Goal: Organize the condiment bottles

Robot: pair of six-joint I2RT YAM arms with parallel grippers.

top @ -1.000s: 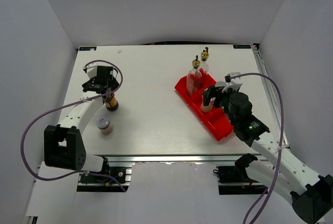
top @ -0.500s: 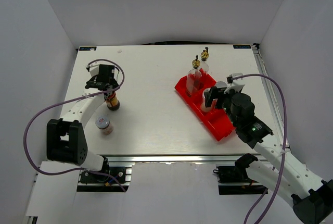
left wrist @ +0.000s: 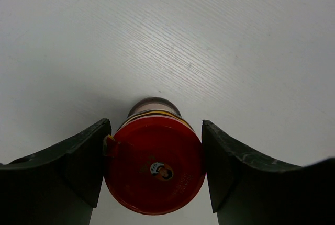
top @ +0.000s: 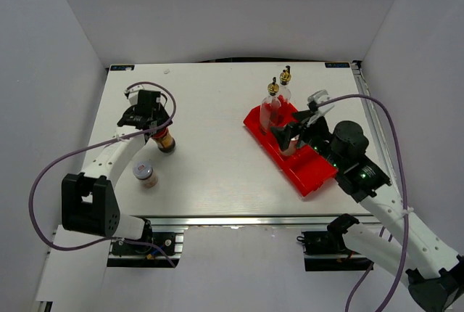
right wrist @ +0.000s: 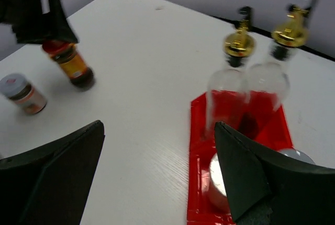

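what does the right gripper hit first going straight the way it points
Probably the grey wall beyond the table; depth is unclear.

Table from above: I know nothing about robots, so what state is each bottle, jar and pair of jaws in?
Red-lidded jar: lid on, tilted, gripped.
Left gripper: jaws shut on the jar.
Right gripper: jaws open, empty.
Lone shaker: upright on the table, lid on.
Nearer glass bottle: upright in the red bin.
Farther glass bottle: upright at the bin's far end.
Shakers in the bin: upright, lids on.
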